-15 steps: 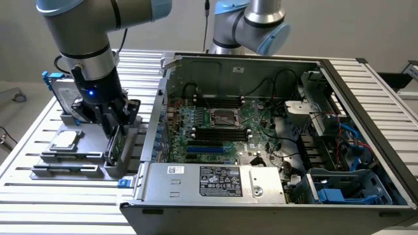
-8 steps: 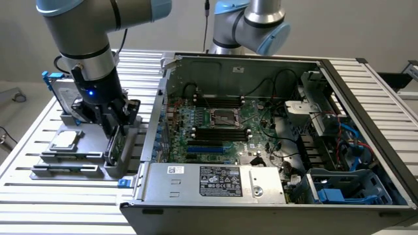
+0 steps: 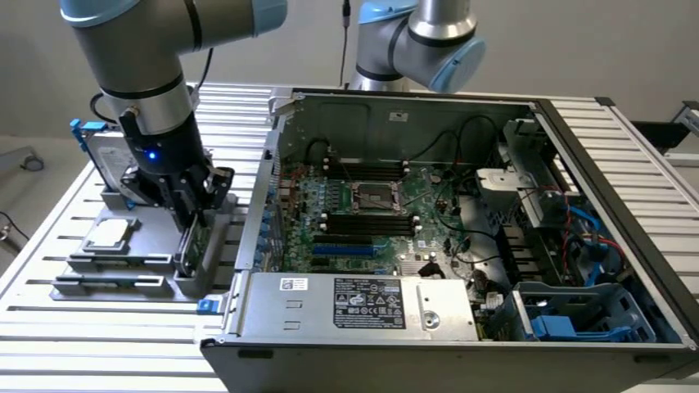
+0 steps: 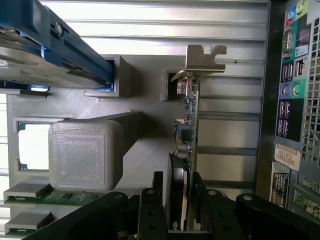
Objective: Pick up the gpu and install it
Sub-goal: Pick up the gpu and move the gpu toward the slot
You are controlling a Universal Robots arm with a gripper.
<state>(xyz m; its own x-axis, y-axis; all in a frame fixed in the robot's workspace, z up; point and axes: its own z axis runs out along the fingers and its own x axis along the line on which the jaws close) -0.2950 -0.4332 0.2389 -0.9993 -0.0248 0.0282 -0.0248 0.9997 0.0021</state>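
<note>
Nearest on the exterior view's left, a grey fixture (image 3: 202, 282) on the slatted table (image 3: 65, 344) keeps each part in its own pocket. Memory sticks (image 4: 30, 197) fill the near slots, and beyond them the square silver processor (image 3: 110, 235) lies flat in its recess. Just right of that, the gpu (image 3: 193, 246) stands on edge in a narrow slot, which probably leaves its top edge free for a grasp from above. The gripper (image 3: 195, 214) hangs directly over it, its fingers (image 4: 151, 210) spread to either side with the card between them; the card looks seated in the slot, not lifted. Farther back in the same fixture, the hard drive (image 3: 110, 155) in its blue frame stands upright. On the exterior view's right lies the open computer case (image 3: 437, 352), its motherboard (image 3: 372, 209) exposed and the blue expansion slots (image 3: 339, 246) unfilled, so the installing is not yet done. A second arm (image 3: 421, 41) stands at the far edge.
</note>
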